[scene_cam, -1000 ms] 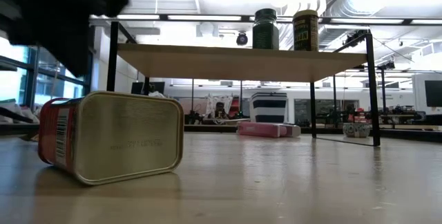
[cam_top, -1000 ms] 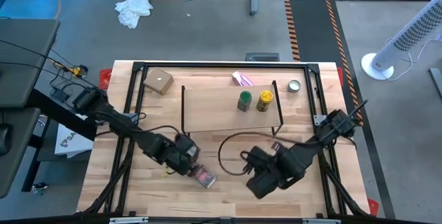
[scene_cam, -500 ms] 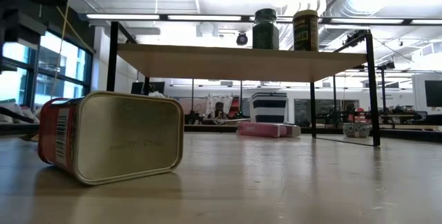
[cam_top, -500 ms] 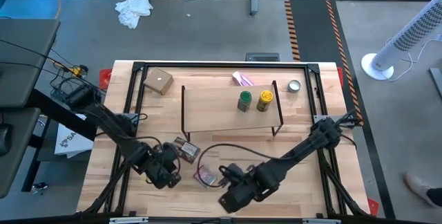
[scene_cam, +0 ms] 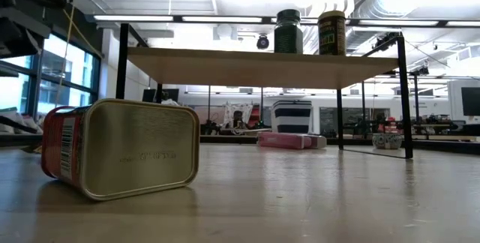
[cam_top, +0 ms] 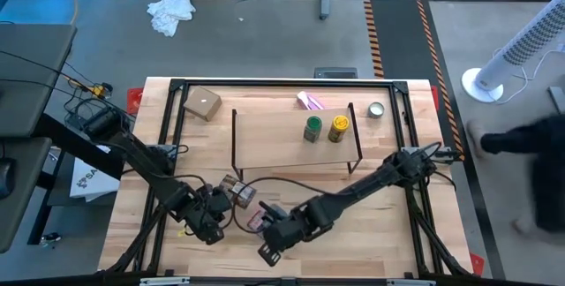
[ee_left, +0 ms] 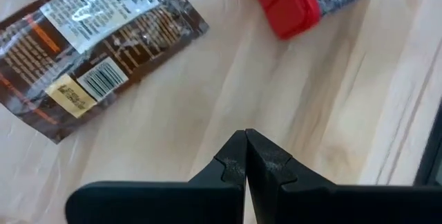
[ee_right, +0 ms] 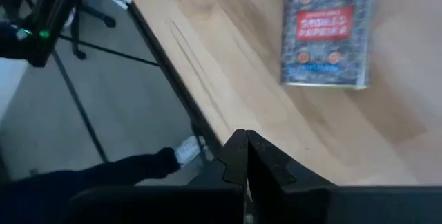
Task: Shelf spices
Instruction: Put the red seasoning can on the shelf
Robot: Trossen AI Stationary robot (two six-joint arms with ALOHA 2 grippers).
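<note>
1. The left gripper (cam_top: 212, 226) hovers low over the front-left of the table, fingers pressed together on nothing.
2. The brown packet (cam_top: 239, 191) lies flat just beside it; its long axis runs slantwise, toward the shelf.
3. The red tin (cam_top: 258, 222) lies on its side near the front edge, long axis slanted, its red-capped end toward the packet.
4. The right gripper (cam_top: 272, 249) hangs just past the tin, fingers clenched and empty.
5. The green jar (cam_top: 312, 128) and yellow jar (cam_top: 339, 127) stand upright on the shelf (cam_top: 265, 140).
6. Two spices look shelved; the tin seems next, which calls for opening the fingers and squaring them across its narrow sides.
</note>
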